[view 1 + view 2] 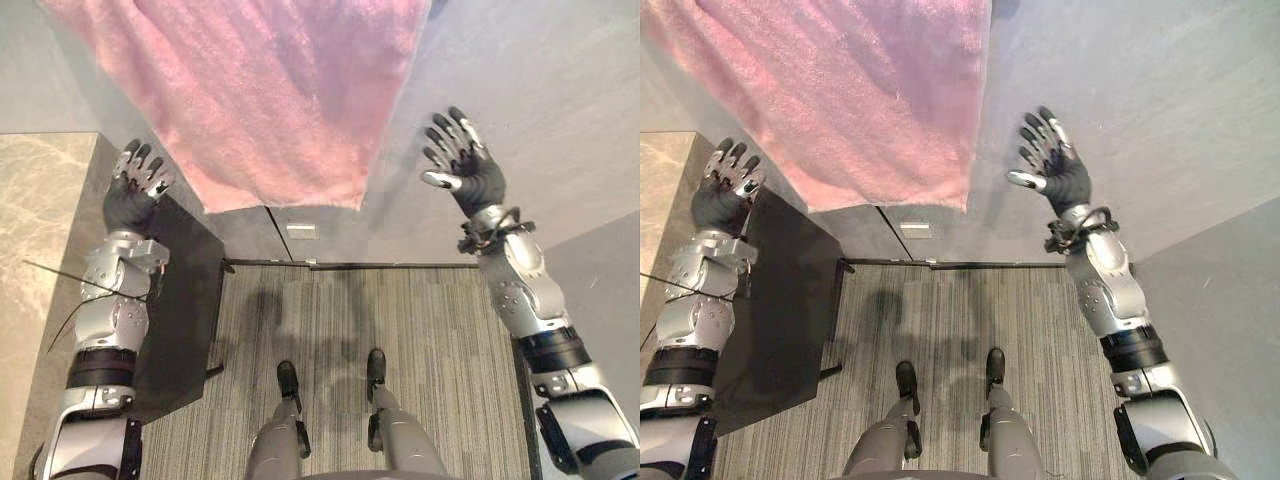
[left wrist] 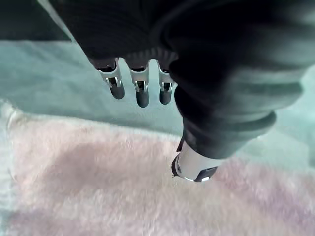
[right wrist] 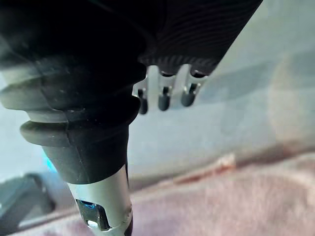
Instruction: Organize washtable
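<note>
Directly ahead, a large fluffy pink towel [image 1: 250, 90] hangs flat against a plain grey wall [image 1: 540, 80], its lower edge running at a slant above the floor. The left hand [image 1: 135, 185] is raised just beside the towel's lower left edge, palm facing away, fingers [image 2: 142, 96] straight and spread, holding nothing; whether it touches the cloth cannot be told. From the left wrist, the pink pile shows close beneath its thumb [image 2: 194, 169]. The right hand [image 1: 465, 165] is raised on the other side, apart from the towel's right edge, against bare wall, its fingers [image 3: 164, 101] also straight and fanned wide, empty. From the right wrist, the towel's edge lies beyond the fingertips. Below the left hand, a flat black panel [image 1: 185, 290] stands on edge beside the arm. Further left is a beige marble surface [image 1: 40, 220]. Underneath, grey striped carpet [image 1: 420, 330] covers the floor up to the wall.
</note>
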